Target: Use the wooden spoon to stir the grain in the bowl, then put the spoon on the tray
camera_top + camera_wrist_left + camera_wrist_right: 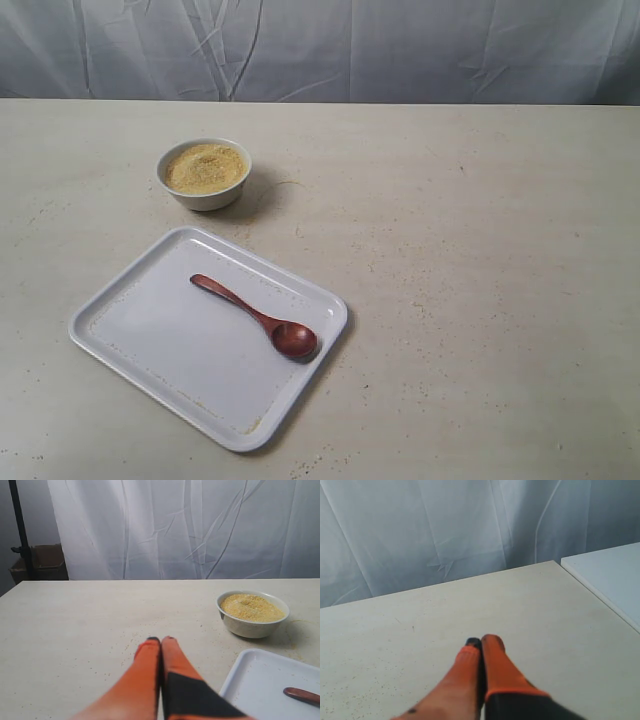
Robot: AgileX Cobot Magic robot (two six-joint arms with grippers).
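Closest in, the left gripper (161, 640) hangs over the table (480, 300), jaws pressed together on nothing; the right gripper (481, 641) is likewise closed and empty. On the tray (150, 330) the wooden spoon (258, 318) lies diagonally, with the bowl (204, 190) of grain (205, 167) standing apart beyond it

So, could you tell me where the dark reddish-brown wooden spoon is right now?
In the exterior view, the dark reddish-brown wooden spoon lies on the large white rectangular tray, left of centre, in front of the small white bowl.
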